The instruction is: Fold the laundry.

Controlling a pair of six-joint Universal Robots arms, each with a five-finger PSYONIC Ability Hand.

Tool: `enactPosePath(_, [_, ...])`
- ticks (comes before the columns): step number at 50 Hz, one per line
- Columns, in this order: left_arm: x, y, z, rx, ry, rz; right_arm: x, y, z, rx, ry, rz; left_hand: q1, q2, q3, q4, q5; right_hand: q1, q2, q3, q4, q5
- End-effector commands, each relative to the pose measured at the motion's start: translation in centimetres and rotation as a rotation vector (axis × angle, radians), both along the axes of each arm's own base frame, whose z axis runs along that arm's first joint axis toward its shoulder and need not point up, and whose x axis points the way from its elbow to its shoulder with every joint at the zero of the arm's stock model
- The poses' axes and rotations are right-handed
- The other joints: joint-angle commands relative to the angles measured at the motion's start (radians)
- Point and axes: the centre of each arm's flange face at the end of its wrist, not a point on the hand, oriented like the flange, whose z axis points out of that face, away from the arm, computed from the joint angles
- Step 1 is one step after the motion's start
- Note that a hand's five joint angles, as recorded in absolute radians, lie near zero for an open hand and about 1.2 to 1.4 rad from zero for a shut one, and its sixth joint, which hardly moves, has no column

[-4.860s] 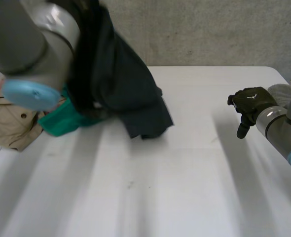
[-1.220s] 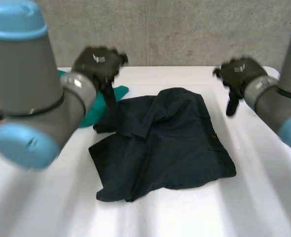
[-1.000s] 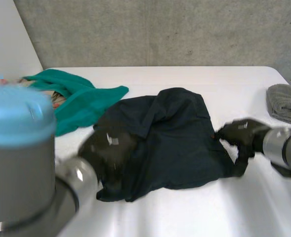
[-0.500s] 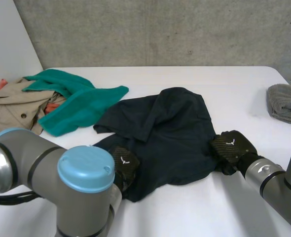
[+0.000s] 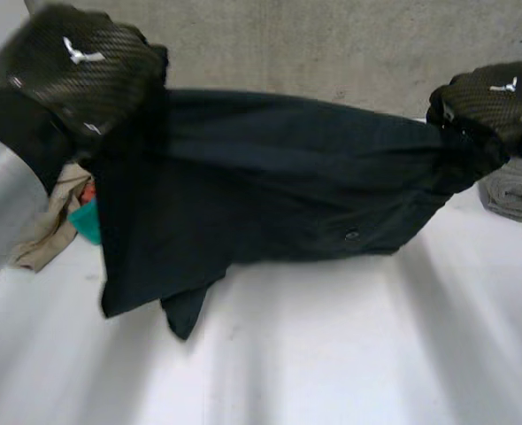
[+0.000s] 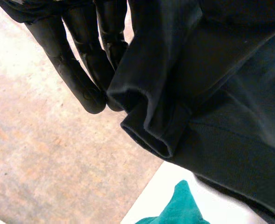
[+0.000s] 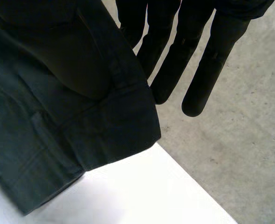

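Note:
A dark navy garment [image 5: 270,186] hangs stretched in the air between my two hands, its lower edge trailing close to the white table [image 5: 332,354]. My left hand [image 5: 75,66] holds one upper corner high at the left. My right hand [image 5: 491,97] holds the other upper corner at the right. In the left wrist view a hemmed corner of the garment [image 6: 212,93] is pinched beside the long fingers [image 6: 77,70]. In the right wrist view the garment [image 7: 58,93] hangs from the hand, next to its straight fingers [image 7: 193,51].
A green cloth [image 5: 86,221] and a beige garment [image 5: 53,221] lie at the table's left, partly behind the hanging cloth. The green cloth [image 6: 179,210] also lies below the held corner. A folded grey towel [image 5: 513,190] sits at the right edge.
Half a second ago both hands were down on the garment's near corners on the table. They have closed on it and lifted it, spreading it between them.

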Motion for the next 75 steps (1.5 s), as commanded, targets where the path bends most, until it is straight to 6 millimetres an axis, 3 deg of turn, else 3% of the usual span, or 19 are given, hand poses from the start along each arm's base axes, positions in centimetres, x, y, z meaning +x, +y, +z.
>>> enactPosePath(1, [-1.8, -5.8, -4.2, 0.288, -0.027, -0.011, 2.0, -2.9, -2.7, 0.167, 0.135, 0.054, 0.285, 0.204, 0.212, 0.202, 0.214, 0.27, 0.231, 0.219, 0.205, 0.221])
enactPosePath(5, [-3.7, -9.7, -6.6, 0.357, -0.025, -0.005, 3.9, -4.6, -5.0, 0.207, 0.196, 0.074, 0.285, 0.204, 0.212, 0.202, 0.214, 0.27, 0.231, 0.219, 0.205, 0.221])
enactPosePath(8, [-4.4, -12.2, -6.3, 0.307, -0.01, 0.016, 4.8, -6.0, -5.4, 0.175, 0.199, 0.042, 0.285, 0.204, 0.212, 0.202, 0.214, 0.27, 0.231, 0.219, 0.205, 0.221])
enactPosePath(12, [-4.4, -15.9, -2.5, 0.127, 0.075, 0.085, 6.2, -9.2, -2.8, -0.026, 0.101, -0.064, 0.285, 0.204, 0.212, 0.202, 0.214, 0.27, 0.231, 0.219, 0.205, 0.221])
enactPosePath(13, [-4.1, -16.0, 0.6, 0.025, 0.139, 0.095, 6.4, -10.4, -0.9, -0.138, 0.03, -0.11, 0.285, 0.204, 0.212, 0.202, 0.214, 0.27, 0.231, 0.219, 0.205, 0.221])
enactPosePath(18, [-3.7, -14.6, 8.6, -0.255, 0.363, 0.032, 6.4, -12.6, 5.1, -0.469, -0.231, -0.197, 0.285, 0.204, 0.212, 0.202, 0.214, 0.27, 0.231, 0.219, 0.205, 0.221])
enactPosePath(21, [-3.9, -13.2, 11.0, -0.349, 0.437, -0.031, 6.6, -12.1, 7.9, -0.604, -0.344, -0.189, 0.285, 0.204, 0.212, 0.202, 0.214, 0.27, 0.231, 0.219, 0.205, 0.221])
enactPosePath(23, [-4.2, -12.6, 11.2, -0.361, 0.446, -0.053, 6.8, -11.6, 8.0, -0.616, -0.349, -0.174, 0.285, 0.204, 0.212, 0.202, 0.214, 0.27, 0.231, 0.219, 0.205, 0.221])
enactPosePath(28, [-4.3, -12.5, 8.9, -0.286, 0.403, -0.041, 7.3, -10.8, 6.6, -0.552, -0.313, -0.134, 0.285, 0.204, 0.212, 0.202, 0.214, 0.27, 0.231, 0.219, 0.205, 0.221])
enactPosePath(31, [-4.2, -13.1, 5.8, -0.188, 0.36, 0.001, 7.3, -10.8, 4.2, -0.451, -0.254, -0.127, 0.285, 0.204, 0.212, 0.202, 0.214, 0.27, 0.231, 0.219, 0.205, 0.221])
enactPosePath(36, [-4.3, -13.5, -2.1, 0.041, 0.251, 0.068, 7.3, -10.1, -2.1, -0.201, -0.126, -0.1, 0.285, 0.204, 0.212, 0.202, 0.214, 0.27, 0.231, 0.219, 0.205, 0.221])
enactPosePath(44, [-5.4, -11.6, -13.9, 0.328, 0.074, 0.065, 6.3, -7.3, -12.3, 0.12, 0.091, -0.051, 0.285, 0.204, 0.212, 0.202, 0.214, 0.27, 0.231, 0.219, 0.205, 0.221])
enactPosePath(48, [-4.7, -10.4, -17.0, 0.419, 0.003, 0.081, 5.2, -5.5, -15.5, 0.218, 0.186, -0.042, 0.285, 0.204, 0.212, 0.202, 0.214, 0.27, 0.231, 0.219, 0.205, 0.221])
enactPosePath(53, [-3.2, -7.8, -18.4, 0.521, -0.085, 0.088, 4.0, -2.1, -16.8, 0.327, 0.281, -0.003, 0.285, 0.204, 0.212, 0.202, 0.214, 0.27, 0.231, 0.219, 0.205, 0.221])
enactPosePath(62, [0.2, 0.3, -16.9, 0.689, -0.304, 0.01, -0.3, 3.6, -13.7, 0.478, 0.529, 0.098, 0.285, 0.204, 0.212, 0.202, 0.214, 0.27, 0.231, 0.219, 0.205, 0.221])
enactPosePath(68, [0.3, 2.7, -16.7, 0.754, -0.359, -0.058, -0.4, 4.6, -13.9, 0.503, 0.598, 0.186, 0.285, 0.204, 0.212, 0.202, 0.214, 0.27, 0.231, 0.219, 0.205, 0.221])
enactPosePath(72, [-0.6, 2.1, -16.5, 0.717, -0.353, -0.068, -0.1, 3.8, -14.6, 0.479, 0.568, 0.159, 0.285, 0.204, 0.212, 0.202, 0.214, 0.27, 0.231, 0.219, 0.205, 0.221])
enactPosePath(74, [-1.1, 1.4, -16.3, 0.695, -0.341, -0.061, -0.1, 3.5, -14.7, 0.466, 0.558, 0.149, -0.015, -0.096, -0.088, -0.097, -0.086, 0.27, 0.231, 0.219, 0.205, 0.221])
enactPosePath(75, [-1.6, 0.6, -15.9, 0.666, -0.325, -0.062, 0.0, 3.2, -14.8, 0.456, 0.544, 0.139, -0.529, -0.61, -0.602, -0.611, -0.6, 0.27, 0.231, 0.219, 0.205, 0.221])
